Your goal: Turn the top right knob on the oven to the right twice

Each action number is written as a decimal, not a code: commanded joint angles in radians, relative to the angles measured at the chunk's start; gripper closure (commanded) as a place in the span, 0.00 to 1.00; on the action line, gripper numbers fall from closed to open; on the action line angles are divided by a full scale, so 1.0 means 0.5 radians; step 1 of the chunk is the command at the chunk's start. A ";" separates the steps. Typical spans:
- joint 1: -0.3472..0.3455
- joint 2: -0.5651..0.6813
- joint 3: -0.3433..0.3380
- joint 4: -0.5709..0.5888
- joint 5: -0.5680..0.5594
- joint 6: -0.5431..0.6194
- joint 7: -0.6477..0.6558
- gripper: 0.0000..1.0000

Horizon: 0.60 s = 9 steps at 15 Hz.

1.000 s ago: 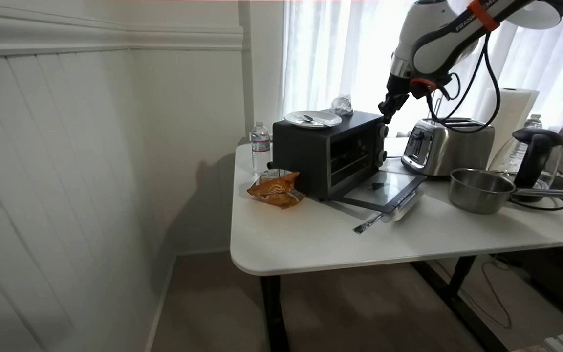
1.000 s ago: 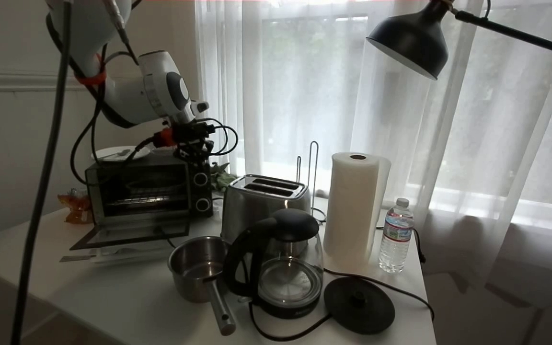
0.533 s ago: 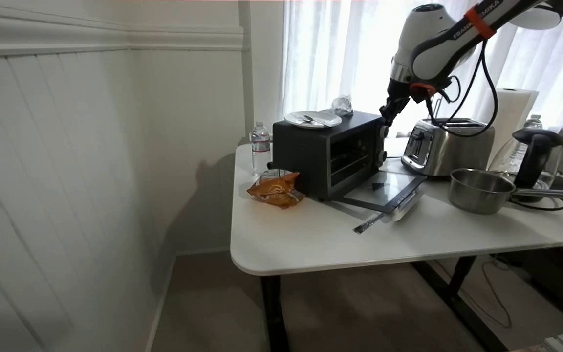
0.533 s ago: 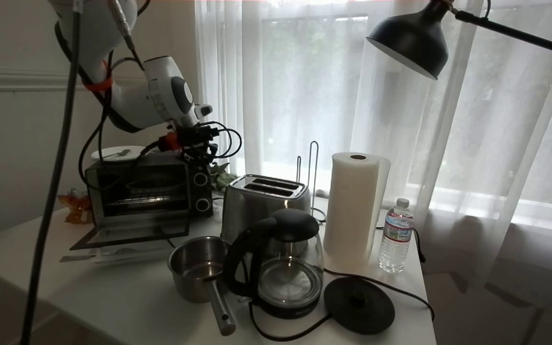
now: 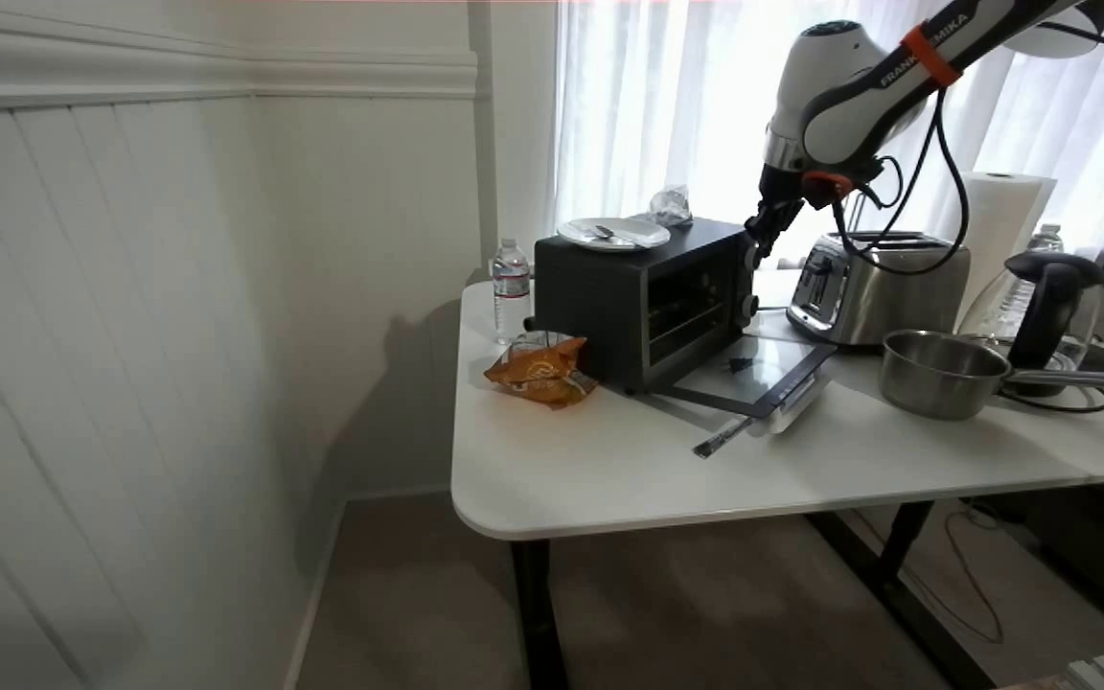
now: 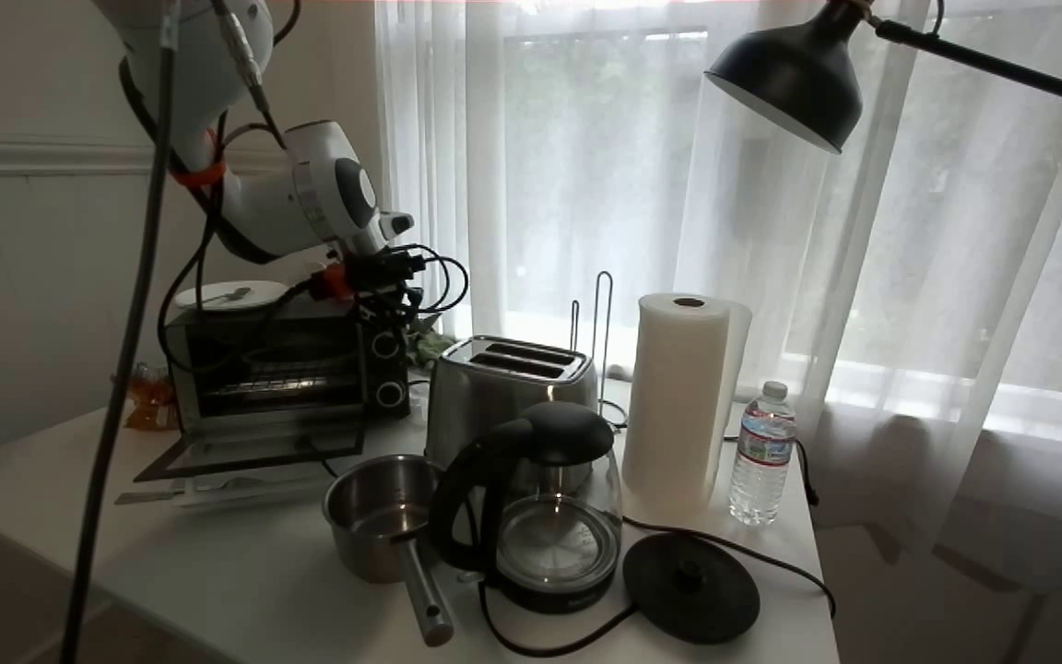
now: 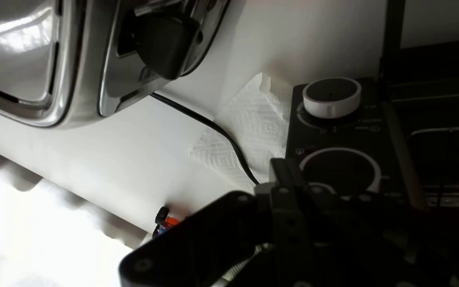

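Observation:
The black oven stands on the table with its glass door folded down; it also shows in an exterior view. Its right-hand panel carries two round knobs with light rims. The top knob is partly covered by my gripper in an exterior view. In the wrist view my gripper has its fingertips pressed together with nothing between them. They overlap the left edge of the top knob; I cannot tell if they touch it. The lower knob is in full view there.
A chrome toaster stands close beside the oven. A plate and clear plastic lie on the oven. A pot, kettle and paper roll stand nearby. A paper towel and black cord lie beside the panel.
The arm has lowered a little, bringing the gripper down in front of the top knob. The oven, its door and the other objects have not moved.

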 commanded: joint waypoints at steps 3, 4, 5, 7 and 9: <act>-0.004 0.056 0.010 0.059 0.043 -0.074 0.021 1.00; -0.003 0.054 0.002 0.065 0.039 -0.070 0.034 1.00; 0.000 0.050 -0.007 0.069 0.031 -0.069 0.050 1.00; 0.015 0.037 -0.048 0.078 -0.010 -0.053 0.113 1.00; 0.021 0.006 -0.081 0.079 -0.033 -0.059 0.159 1.00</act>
